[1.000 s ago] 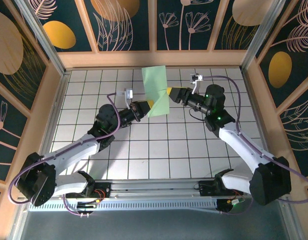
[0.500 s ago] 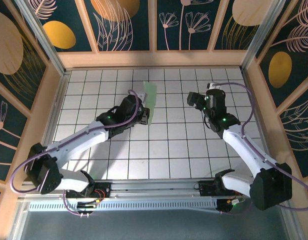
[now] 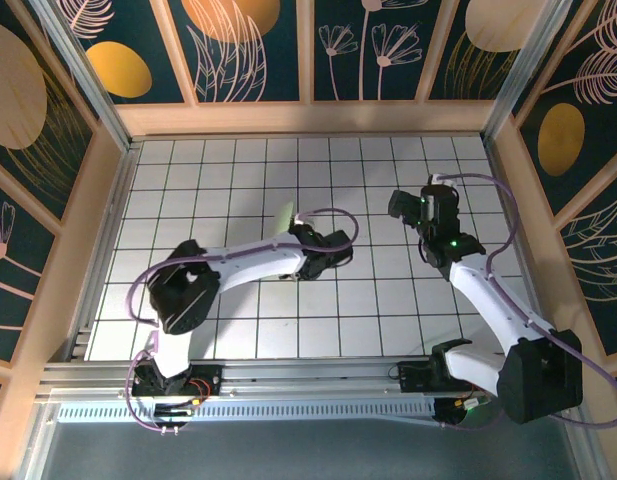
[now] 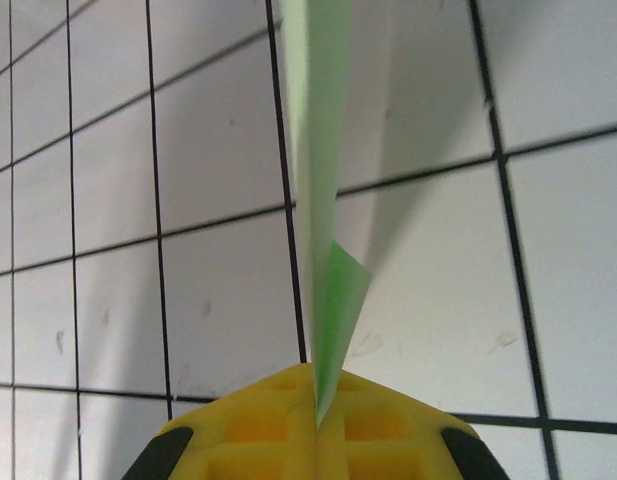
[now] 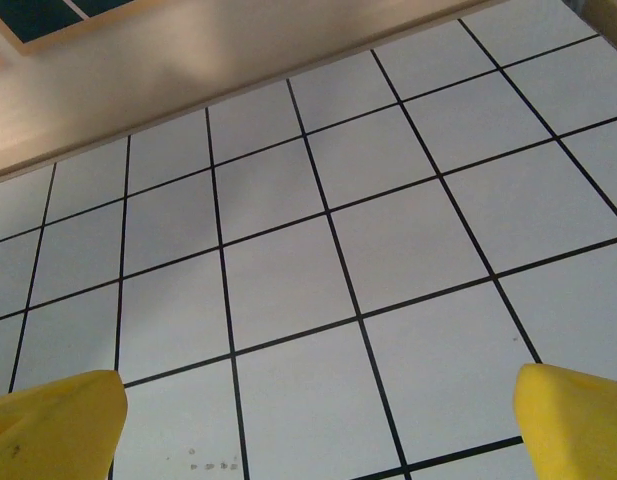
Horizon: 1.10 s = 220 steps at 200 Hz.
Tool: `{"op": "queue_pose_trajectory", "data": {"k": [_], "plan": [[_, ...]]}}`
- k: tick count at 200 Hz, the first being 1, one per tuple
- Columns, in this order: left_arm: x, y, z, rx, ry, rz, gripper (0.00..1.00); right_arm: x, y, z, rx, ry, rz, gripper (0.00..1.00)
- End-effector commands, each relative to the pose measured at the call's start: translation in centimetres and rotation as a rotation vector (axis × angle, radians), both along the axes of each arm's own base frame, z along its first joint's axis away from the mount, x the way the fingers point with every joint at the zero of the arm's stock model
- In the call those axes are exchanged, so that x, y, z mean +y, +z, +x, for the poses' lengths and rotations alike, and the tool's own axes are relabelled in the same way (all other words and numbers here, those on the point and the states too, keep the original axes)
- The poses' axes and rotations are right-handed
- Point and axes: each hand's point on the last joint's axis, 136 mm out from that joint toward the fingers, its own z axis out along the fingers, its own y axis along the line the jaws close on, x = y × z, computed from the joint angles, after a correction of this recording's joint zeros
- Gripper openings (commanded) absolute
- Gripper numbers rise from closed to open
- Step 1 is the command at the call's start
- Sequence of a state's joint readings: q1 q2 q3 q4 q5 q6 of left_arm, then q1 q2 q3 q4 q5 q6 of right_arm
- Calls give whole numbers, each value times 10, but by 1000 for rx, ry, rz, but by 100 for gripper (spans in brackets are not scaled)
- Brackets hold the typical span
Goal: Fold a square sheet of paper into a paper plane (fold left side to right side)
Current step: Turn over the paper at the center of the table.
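The left gripper (image 4: 318, 428) is clamping the square sheet of paper (image 4: 316, 120) at one edge, holding it edge-on over the grid tiles (image 4: 218, 300), while the right gripper (image 5: 310, 425) is hanging wide open and empty. The left-to-right fold is likely being carried across. The next move is calling for laying the sheet flat with its edges aligned, then creasing it.

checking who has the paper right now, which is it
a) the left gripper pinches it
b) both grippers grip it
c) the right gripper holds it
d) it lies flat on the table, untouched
a: in the left wrist view the green paper stands edge-on, pinched in the shut left gripper, while the right gripper hangs open above the table.
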<state>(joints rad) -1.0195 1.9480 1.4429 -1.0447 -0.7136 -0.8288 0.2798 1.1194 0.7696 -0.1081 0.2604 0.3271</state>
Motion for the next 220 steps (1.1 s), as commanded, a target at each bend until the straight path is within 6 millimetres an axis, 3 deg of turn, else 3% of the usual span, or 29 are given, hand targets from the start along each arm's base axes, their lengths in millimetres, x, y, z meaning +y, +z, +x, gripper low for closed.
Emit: {"op": "queue_pose_trajectory", "data": {"k": [1,53,81,121,158,196,220], "plan": [[6,2,-6,-10,57,49,0,-4,6,-1,-41,-14,26,99],[-47,-39,-18,132,27,-215,0,-3,4,-2,-51,-1,64,99],[-84,-47,-18,171,-16,-390,4,-1,3,-1,-52,13,92,99],[-109,-55,-14,216,-45,-477,13,6,8,2,-61,47,118,99],[-124,-47,-1,228,-50,-614,21,8,8,2,-56,62,129,99],[-151,-30,8,254,-87,-860,39,13,3,4,-26,92,146,99],[-157,-14,16,251,-108,-989,52,16,-1,4,9,119,148,98]]}}
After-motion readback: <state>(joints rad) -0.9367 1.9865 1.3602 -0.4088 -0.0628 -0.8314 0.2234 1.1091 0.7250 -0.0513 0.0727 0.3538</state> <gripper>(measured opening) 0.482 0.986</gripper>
